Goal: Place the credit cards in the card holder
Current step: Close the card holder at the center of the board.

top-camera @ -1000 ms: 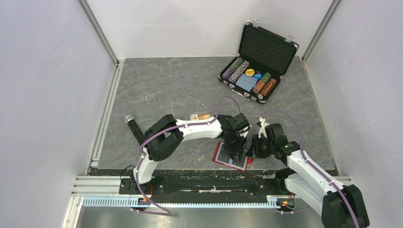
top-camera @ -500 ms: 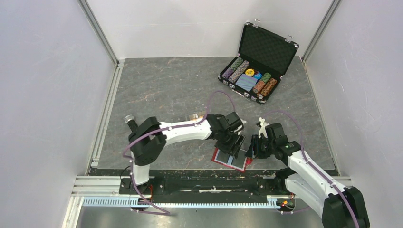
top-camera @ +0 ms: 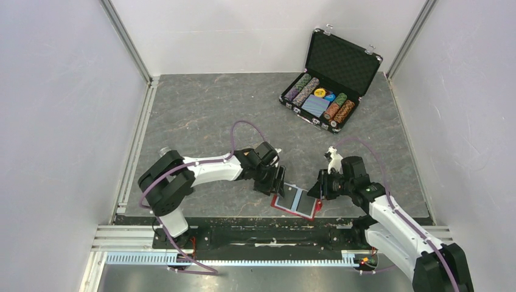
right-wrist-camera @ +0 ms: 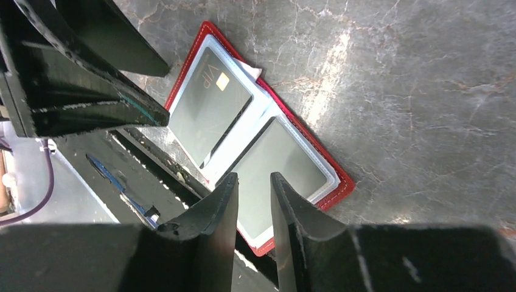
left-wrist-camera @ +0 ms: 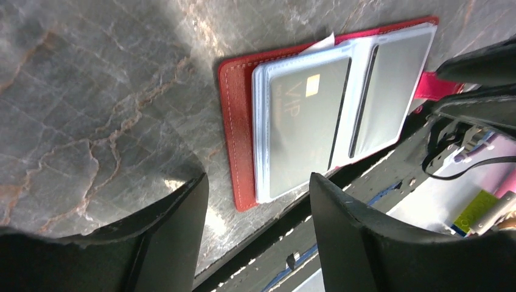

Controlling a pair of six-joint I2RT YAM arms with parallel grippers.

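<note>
The red card holder (top-camera: pixel 296 201) lies open and flat at the table's near edge, its pale clear sleeves up. A dark card marked VIP (left-wrist-camera: pixel 304 128) sits in its left sleeve, also shown in the right wrist view (right-wrist-camera: pixel 210 112). My left gripper (top-camera: pixel 275 180) is open and empty, over the holder's left edge. My right gripper (top-camera: pixel 316 189) hovers over the holder's right half (right-wrist-camera: pixel 341 182), jaws a narrow gap apart (right-wrist-camera: pixel 254 176), nothing seen between them. The holder's pink tab (left-wrist-camera: pixel 437 85) runs under it. Other cards are hidden.
An open black case (top-camera: pixel 331 79) with poker chips and a blue patterned deck stands at the far right. The black table edge and metal rail (top-camera: pixel 274 234) run right below the holder. White walls close in both sides.
My left arm has drawn back to the card holder's left edge, with its gripper open. The VIP card stays in the left sleeve. My right gripper has stayed by the holder's right side.
</note>
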